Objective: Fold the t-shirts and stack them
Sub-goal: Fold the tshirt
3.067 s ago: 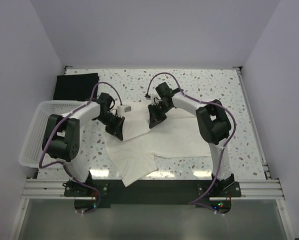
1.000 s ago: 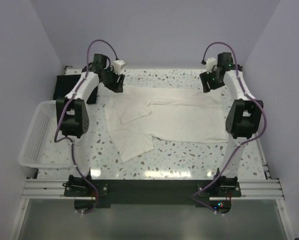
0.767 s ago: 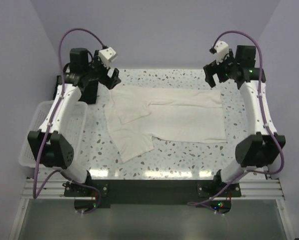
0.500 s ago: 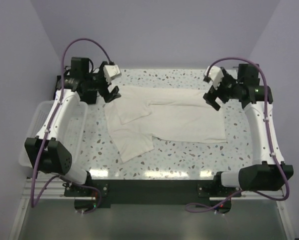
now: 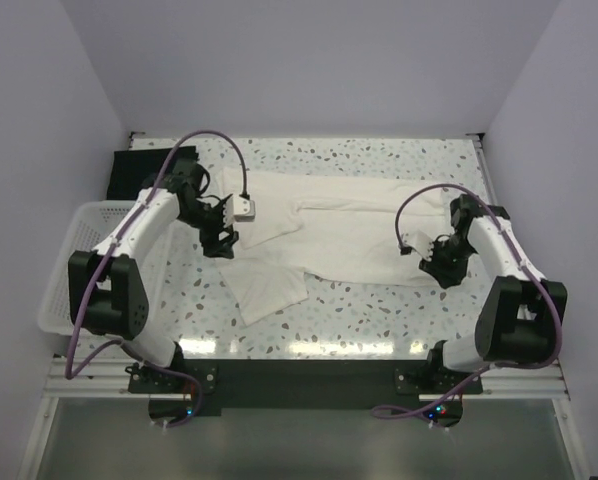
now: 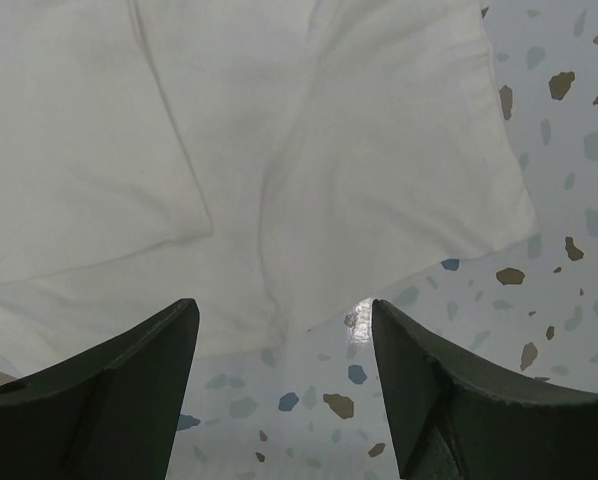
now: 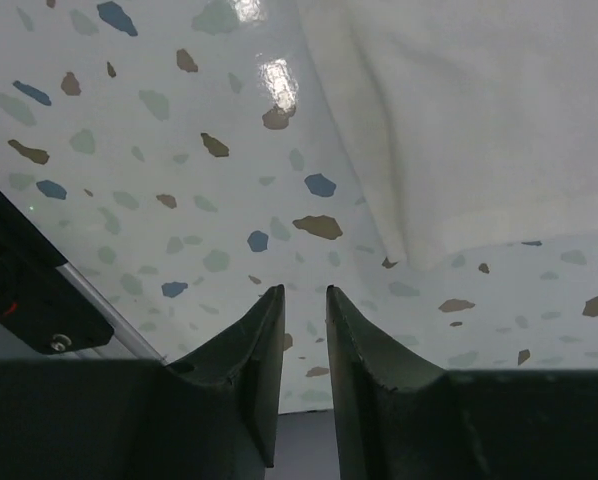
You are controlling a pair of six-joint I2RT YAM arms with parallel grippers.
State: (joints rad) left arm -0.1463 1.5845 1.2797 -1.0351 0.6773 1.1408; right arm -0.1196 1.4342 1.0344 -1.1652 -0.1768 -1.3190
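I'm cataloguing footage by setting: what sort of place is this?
Likely a robotics lab test cell, not a home: plain walls box in a speckled table, the left arm and right arm are bolted to a metal frame, and a cream t-shirt lies flat between them.

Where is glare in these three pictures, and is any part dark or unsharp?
Top external: a glare strip on the table near its front edge; the cream t-shirt evenly lit. Left wrist: one small bright spot on the table by the shirt's hem; the left gripper's fingers dark, soft. Right wrist: a glare patch beside the shirt's edge; the right gripper's fingers dark.
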